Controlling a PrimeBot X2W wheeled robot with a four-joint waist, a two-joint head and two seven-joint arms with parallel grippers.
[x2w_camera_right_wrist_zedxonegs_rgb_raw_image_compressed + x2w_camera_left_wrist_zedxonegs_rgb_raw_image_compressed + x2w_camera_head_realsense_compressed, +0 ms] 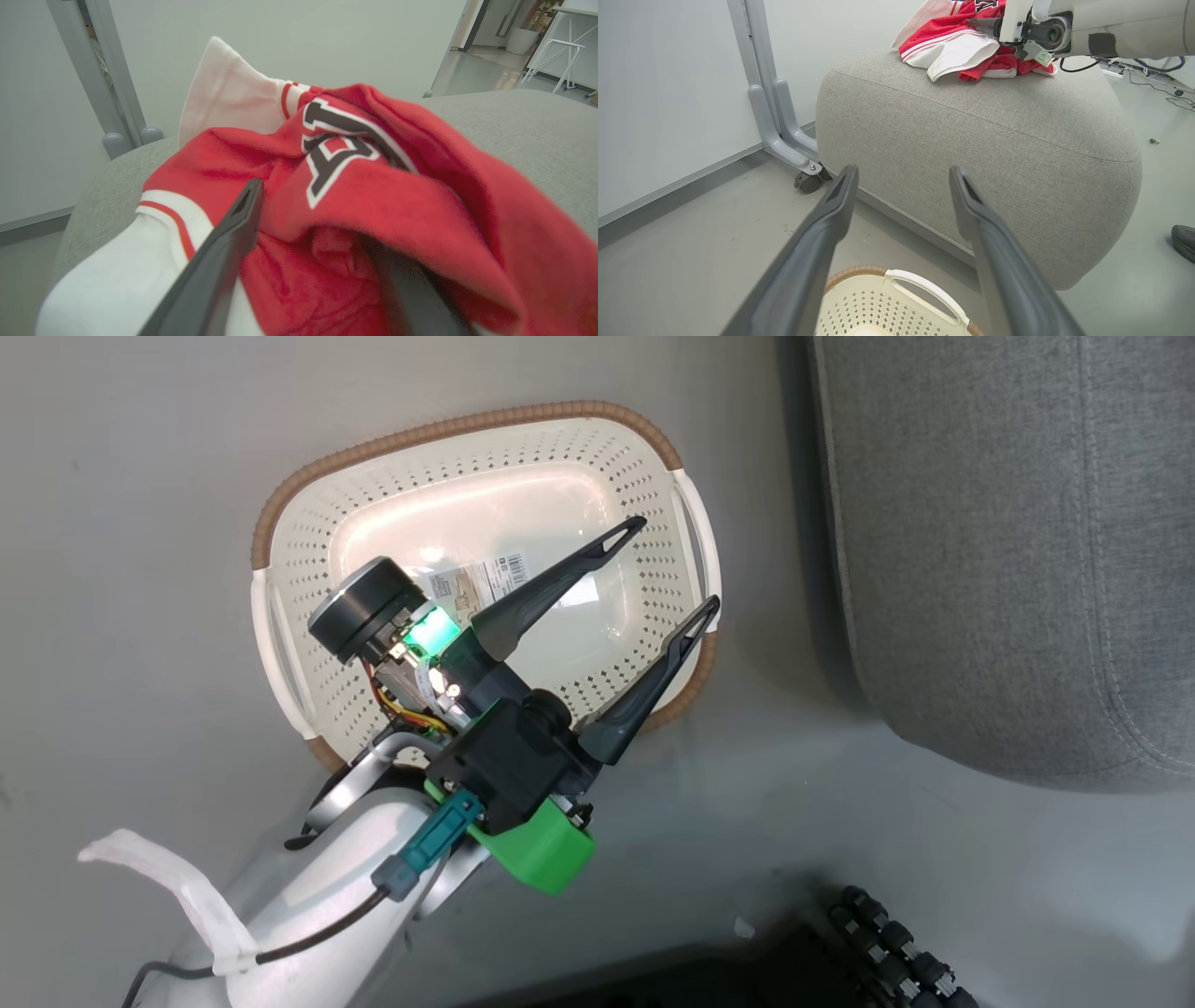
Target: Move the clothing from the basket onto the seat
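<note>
Clothing (952, 42) heaped on seat (994, 140). Basket (485, 467) on floor, only its label (476, 581) inside. Left claw (677, 563) spread above basket, holding nothing. Right claw (313, 224) fingers apart in heap, red fold draped over one. Judgement: back out slowly so the fold slides off and isn't dragged.

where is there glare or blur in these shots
head view: glare on the glossy floor of the basket; right wrist view: the near fold of the clothing is blurred; left wrist view: sharp, though the wide lens bulges the seat.
</note>
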